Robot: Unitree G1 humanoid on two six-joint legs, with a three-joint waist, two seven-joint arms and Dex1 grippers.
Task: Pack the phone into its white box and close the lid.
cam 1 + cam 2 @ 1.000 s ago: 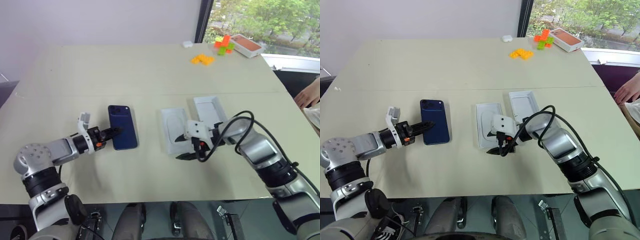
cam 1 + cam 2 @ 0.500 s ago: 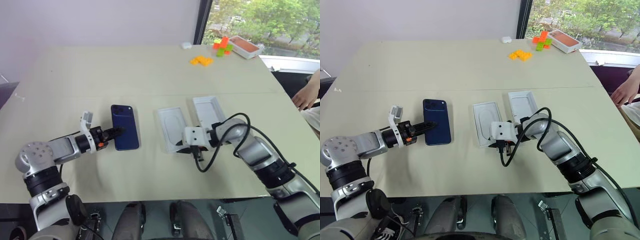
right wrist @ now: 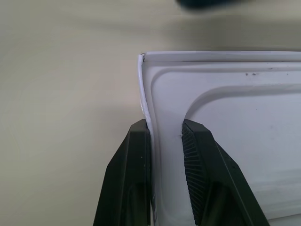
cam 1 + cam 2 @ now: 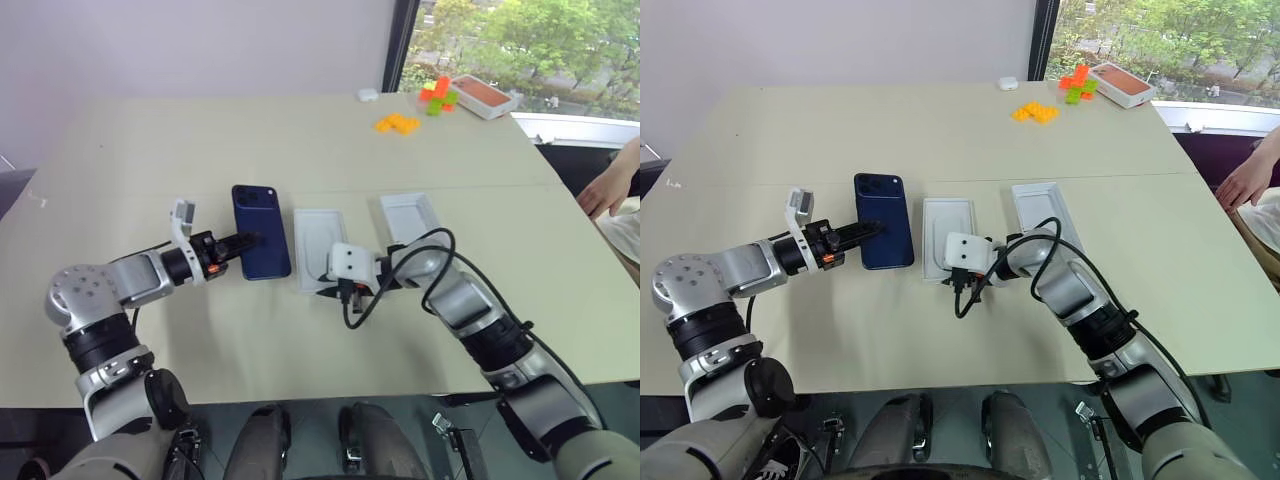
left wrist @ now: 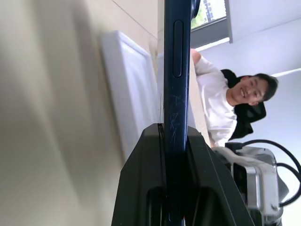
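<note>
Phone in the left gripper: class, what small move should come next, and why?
Probably the left gripper should carry the phone sideways over the white recessed tray beside it. The phone's edge is clamped between that gripper's fingers, and the right gripper pinches the tray's near rim, seemingly steadying it.

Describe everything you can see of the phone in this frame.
The phone is a slim, glossy dark navy slab with rounded corners and a camera patch at its far corner. The left gripper is shut on its near edge; the left wrist view shows a side button on that edge. It is just left of the white box, above the table.
</note>
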